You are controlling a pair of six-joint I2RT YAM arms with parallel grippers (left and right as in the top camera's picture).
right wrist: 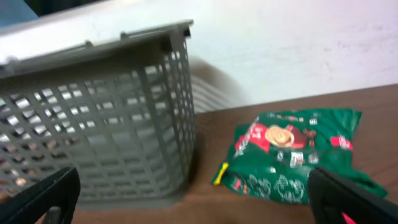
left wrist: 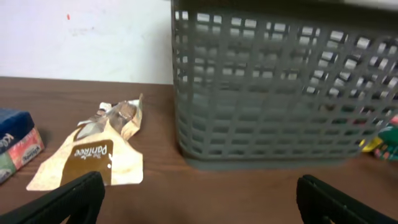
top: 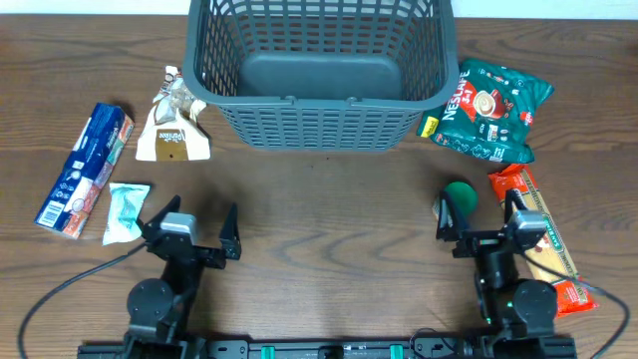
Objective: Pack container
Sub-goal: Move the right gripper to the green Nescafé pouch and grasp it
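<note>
The dark grey slotted container (top: pixel 319 70) stands at the back middle of the table and holds nothing; it shows in the left wrist view (left wrist: pixel 280 87) and the right wrist view (right wrist: pixel 99 118). A beige and brown packet (top: pixel 171 125) lies left of it, also in the left wrist view (left wrist: pixel 93 152). A green Nescafe packet (top: pixel 490 110) lies right of it, also in the right wrist view (right wrist: pixel 292 155). My left gripper (top: pixel 189 231) is open and empty near the front left. My right gripper (top: pixel 478 214) is open and empty near the front right.
A blue and red box (top: pixel 85 170) and a small pale blue packet (top: pixel 126 211) lie at the far left. An orange packet (top: pixel 543 239) lies along the right side, partly under my right arm. A small green round object (top: pixel 461 194) sits by my right gripper.
</note>
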